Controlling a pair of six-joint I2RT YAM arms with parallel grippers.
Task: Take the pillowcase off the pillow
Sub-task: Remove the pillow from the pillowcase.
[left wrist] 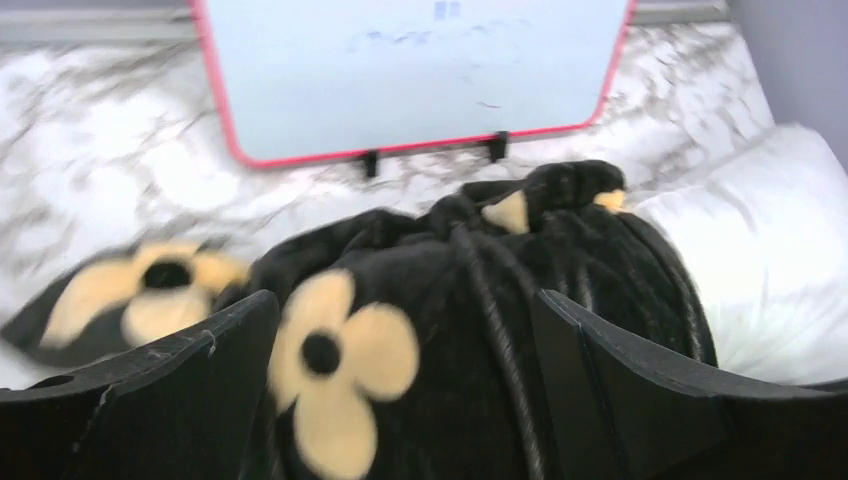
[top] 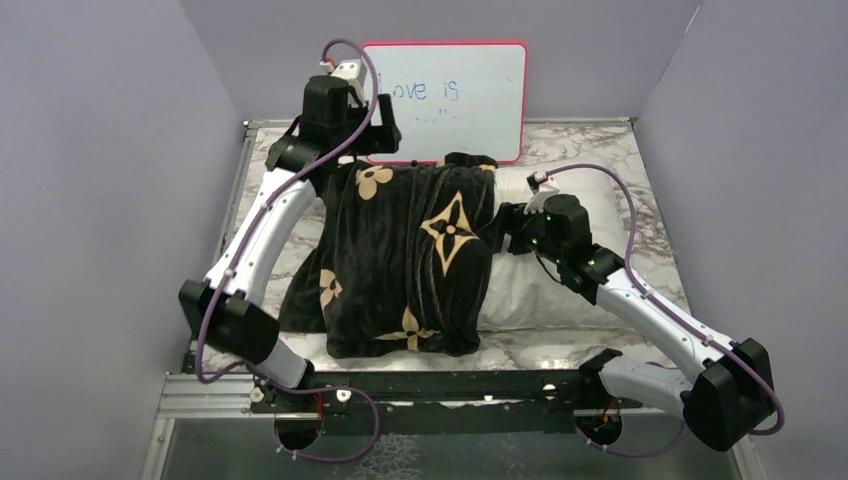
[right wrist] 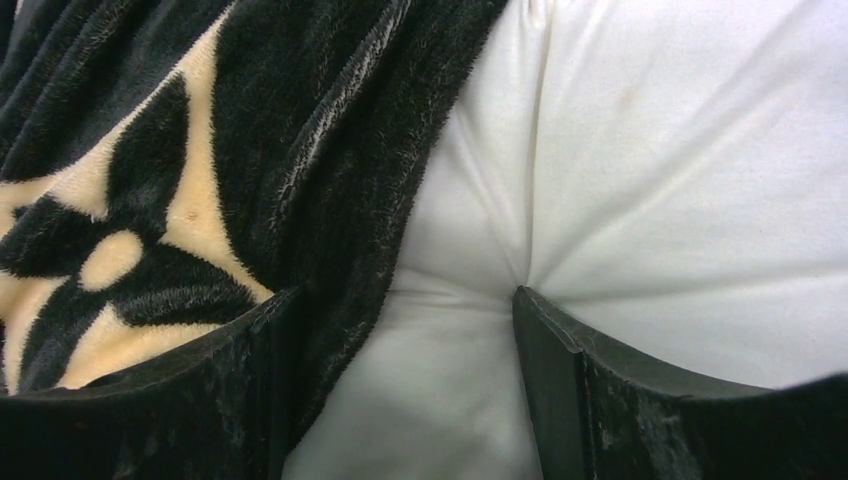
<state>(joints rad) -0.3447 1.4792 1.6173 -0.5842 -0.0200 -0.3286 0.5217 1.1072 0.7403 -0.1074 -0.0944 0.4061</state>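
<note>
The pillowcase (top: 405,255) looks like thick plush velvet: soft, limp and light, with no stiffness to push against, so it should bunch and drag rather than slide as one piece, and its nap will probably cling to the cotton underneath. It will likely stretch and gather before it moves. The best holds appear to be a deep pinch of gathered cloth at the closed far-left end, where a tug draws the sleeve away from its filling, or the hem at the open mouth. The pillow (top: 535,300) is plump and yielding and will want pinning down or gripping so it does not travel along. The left gripper (left wrist: 405,305) stands over the bunched far end near the whiteboard (top: 450,100) with its fingers wide apart, the black fabric lying well below them and nothing between them. The right gripper (right wrist: 400,292) is also apart — one finger sits at the pillowcase's hem, the other presses a dimple into the bare white cushion, and nothing is clamped. The sleeve lies across the middle of the marble table (top: 600,150), covering the left part of the pillow, whose right portion pokes out uncovered. It is black and velvety, printed with tan four-petal flowers and a pointed diamond-star, rumpled into long folds, with its near-left corner sagging onto the tabletop — so by my reading the removal is only partly done.
</note>
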